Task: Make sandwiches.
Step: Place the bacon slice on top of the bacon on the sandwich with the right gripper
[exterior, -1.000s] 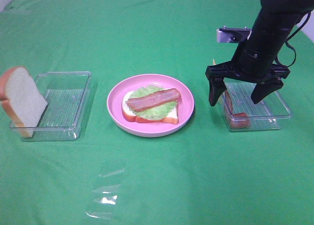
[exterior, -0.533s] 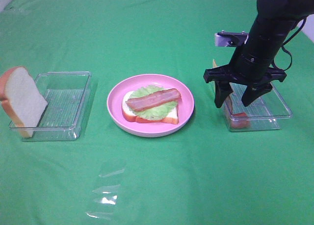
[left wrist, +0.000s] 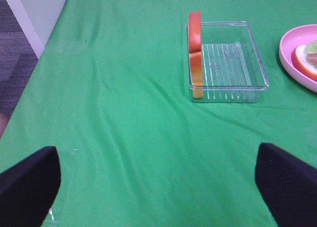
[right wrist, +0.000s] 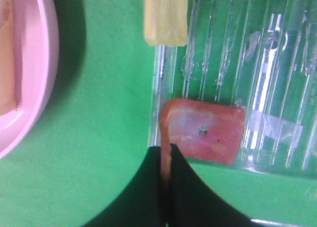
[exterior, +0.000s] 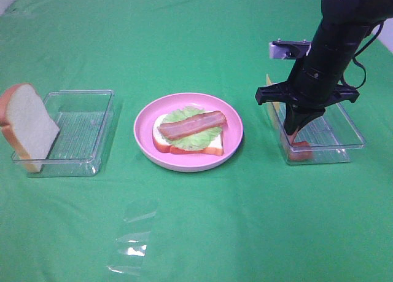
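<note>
Your right gripper (exterior: pixel 295 129) is clenched on the thin edge of a bacon strip (right wrist: pixel 205 130). That strip lies in the right clear tray (exterior: pixel 344 141), against the wall nearest the pink plate (exterior: pixel 145 119). A cheese slice (right wrist: pixel 166 14) sits just beside that tray's rim. The open sandwich (exterior: pixel 190 129) of bread, lettuce and bacon rests on the plate. Your left gripper (left wrist: pixel 158 187) stands released over the green cloth (left wrist: pixel 124 113). A spare bread slice (exterior: pixel 26 125) stands on edge at the left clear tray (exterior: pixel 83 134).
</note>
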Controlling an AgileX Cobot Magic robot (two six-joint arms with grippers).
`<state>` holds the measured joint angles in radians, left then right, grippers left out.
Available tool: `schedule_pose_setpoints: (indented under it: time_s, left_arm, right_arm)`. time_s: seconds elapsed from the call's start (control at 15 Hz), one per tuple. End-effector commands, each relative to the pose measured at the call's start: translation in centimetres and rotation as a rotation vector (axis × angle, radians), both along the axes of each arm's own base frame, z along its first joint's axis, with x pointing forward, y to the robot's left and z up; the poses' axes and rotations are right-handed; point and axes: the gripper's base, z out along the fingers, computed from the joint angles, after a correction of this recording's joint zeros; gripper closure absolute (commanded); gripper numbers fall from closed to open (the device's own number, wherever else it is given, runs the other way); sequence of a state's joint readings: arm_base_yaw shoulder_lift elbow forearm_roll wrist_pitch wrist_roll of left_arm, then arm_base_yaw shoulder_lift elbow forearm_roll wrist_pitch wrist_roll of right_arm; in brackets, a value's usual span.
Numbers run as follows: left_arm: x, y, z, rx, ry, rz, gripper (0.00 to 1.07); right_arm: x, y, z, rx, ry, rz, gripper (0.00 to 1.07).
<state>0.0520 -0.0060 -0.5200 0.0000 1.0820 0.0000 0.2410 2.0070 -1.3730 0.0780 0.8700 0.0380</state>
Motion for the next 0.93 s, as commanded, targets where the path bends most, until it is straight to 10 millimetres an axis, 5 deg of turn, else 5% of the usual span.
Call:
schedule_pose_setpoints:
  time_s: [0.07,0.8,0.93]
  left_arm:
    - [-0.2,0.0,0.0,0.001,-0.019,0.002,0.07]
    - [-0.2,0.0,0.0,0.001,-0.019,0.002,0.07]
    - [-0.2,0.0,0.0,0.001,-0.019,0.002,0.07]
  right_arm:
    - [0.0,-0.1,0.5,-0.020,0.036,0.019,1.07]
    - [-0.8,-0.7,14.9,-0.020,-0.197,0.047,1.07]
    - [-0.9,-0.3,15.7,0.018,-0.216,0.044,1.07]
